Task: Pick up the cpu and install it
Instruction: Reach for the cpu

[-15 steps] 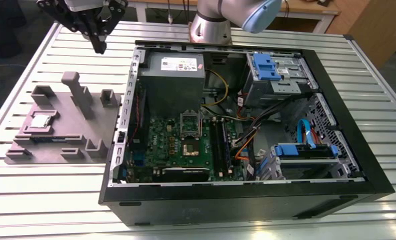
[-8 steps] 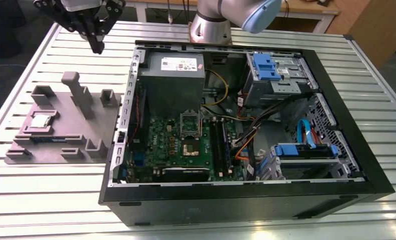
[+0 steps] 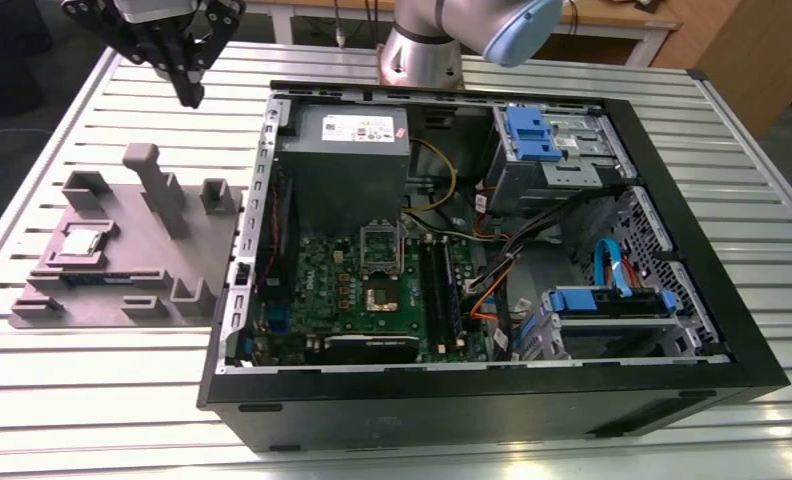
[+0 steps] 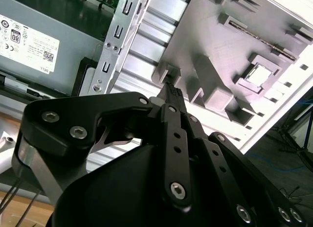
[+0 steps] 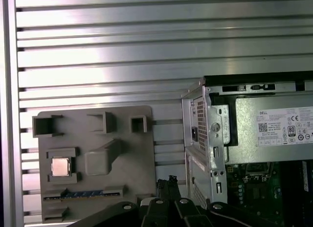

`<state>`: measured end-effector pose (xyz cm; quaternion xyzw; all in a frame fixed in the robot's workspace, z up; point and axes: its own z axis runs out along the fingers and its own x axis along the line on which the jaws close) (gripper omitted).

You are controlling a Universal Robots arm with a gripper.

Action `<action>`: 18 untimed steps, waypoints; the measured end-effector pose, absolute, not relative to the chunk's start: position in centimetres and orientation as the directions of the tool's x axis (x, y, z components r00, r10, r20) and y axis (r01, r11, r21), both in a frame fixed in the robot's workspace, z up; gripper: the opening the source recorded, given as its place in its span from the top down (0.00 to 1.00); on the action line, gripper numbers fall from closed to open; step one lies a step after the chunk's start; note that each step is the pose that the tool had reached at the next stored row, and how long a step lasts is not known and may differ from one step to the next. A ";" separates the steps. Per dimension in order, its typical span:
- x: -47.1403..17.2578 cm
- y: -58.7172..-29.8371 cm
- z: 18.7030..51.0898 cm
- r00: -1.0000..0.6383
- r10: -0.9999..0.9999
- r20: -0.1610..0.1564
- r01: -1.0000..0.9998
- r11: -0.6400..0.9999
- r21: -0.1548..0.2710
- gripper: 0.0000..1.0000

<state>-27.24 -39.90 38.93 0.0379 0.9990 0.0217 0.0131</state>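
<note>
Up close in the second wrist view, the gripper (image 4: 171,88) is pointing its black fingers (image 4: 178,139) away from the camera. The tips are pressing together with nothing pinched between them. The first wrist view is looking straight down past those tips onto the grey fixture (image 5: 127,158) and one corner of the computer case (image 5: 195,119). The exterior view is taking in the whole opened case, with its green motherboard (image 3: 356,300) lying bare. In that view the arm is hanging the gripper fingers-down above the slatted table (image 3: 103,400), near the fixture and the case's corner, touching nothing. The cpu (image 3: 83,240) is sitting flat in a square recess of the fixture, on the exterior view's left, well apart from the gripper. It's showing up as a small thin square with a pale silvery top, glaring bright in the second wrist view.
</note>
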 end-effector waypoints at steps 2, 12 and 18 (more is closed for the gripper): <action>-27.4 -39.9 38.9 -0.997 0.076 -0.024 0.075 0.996 0.044 0.90; -28.0 -39.9 38.9 -0.997 0.076 -0.024 0.075 0.996 0.044 0.90; -28.4 -39.9 38.9 -0.997 0.076 -0.024 0.075 0.996 0.044 0.90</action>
